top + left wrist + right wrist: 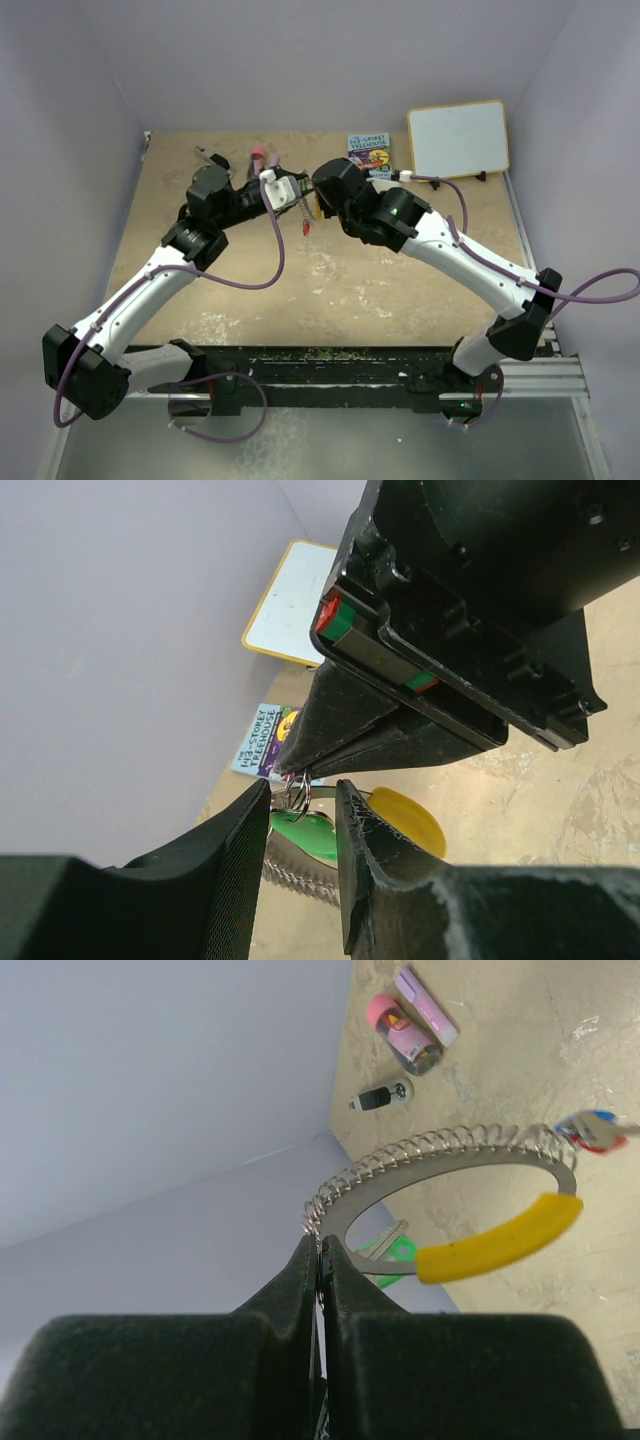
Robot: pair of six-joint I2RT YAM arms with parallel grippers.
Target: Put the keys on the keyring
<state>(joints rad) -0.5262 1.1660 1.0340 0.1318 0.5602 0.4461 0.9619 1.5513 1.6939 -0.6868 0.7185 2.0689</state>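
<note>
My right gripper (321,1245) is shut on the edge of the keyring (372,1193), a thin silver loop with a spring coil and a yellow stretch (500,1240), held up above the table. A green key (390,1256) hangs from the loop close to my right gripper's fingers. Red and blue keys (598,1132) sit at its right end. In the left wrist view, my left gripper (302,790) stands open, its jaws either side of the green key (305,832) and its small split ring, just under the right gripper's fingers (350,730). Both grippers meet at mid-table (308,198).
A small whiteboard (458,138) and a purple book (368,150) lie at the back right. A pink-and-maroon tube (400,1035), a lilac stick (425,1005) and a black-and-silver tool (380,1097) lie at the back left near the wall.
</note>
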